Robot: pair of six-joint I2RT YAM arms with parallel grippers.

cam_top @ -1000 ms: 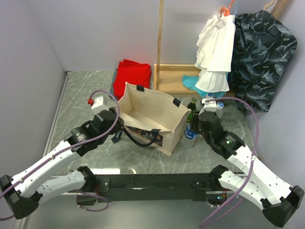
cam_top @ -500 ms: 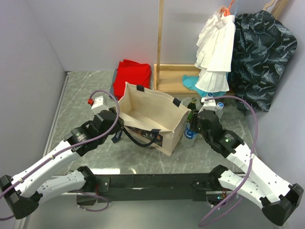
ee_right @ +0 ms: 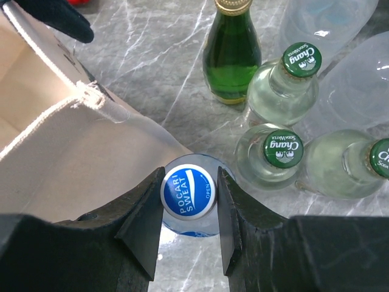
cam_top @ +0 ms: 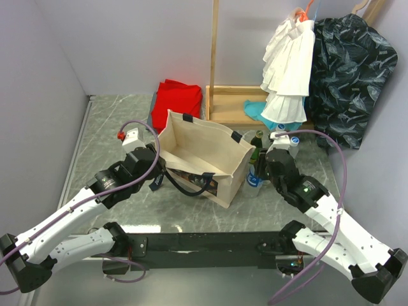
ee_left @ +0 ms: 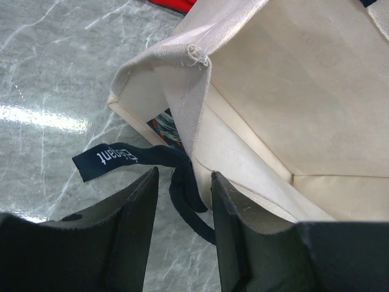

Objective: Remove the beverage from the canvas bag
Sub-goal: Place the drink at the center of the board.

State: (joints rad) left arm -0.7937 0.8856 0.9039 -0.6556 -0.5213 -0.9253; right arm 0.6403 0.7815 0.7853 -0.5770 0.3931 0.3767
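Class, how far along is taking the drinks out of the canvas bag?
Done: several bottles stand beside the canvas bag, whose visible interior is bare. In hand: right gripper clamps the Pocari Sweat bottle outside the bag; left gripper straddles the bag's corner. Left: probably only release.

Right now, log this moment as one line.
left fingers: around navy strap at canvas bag corner, grip unclear | right fingers: shut on Pocari Sweat bottle, outside bag, beside its wall
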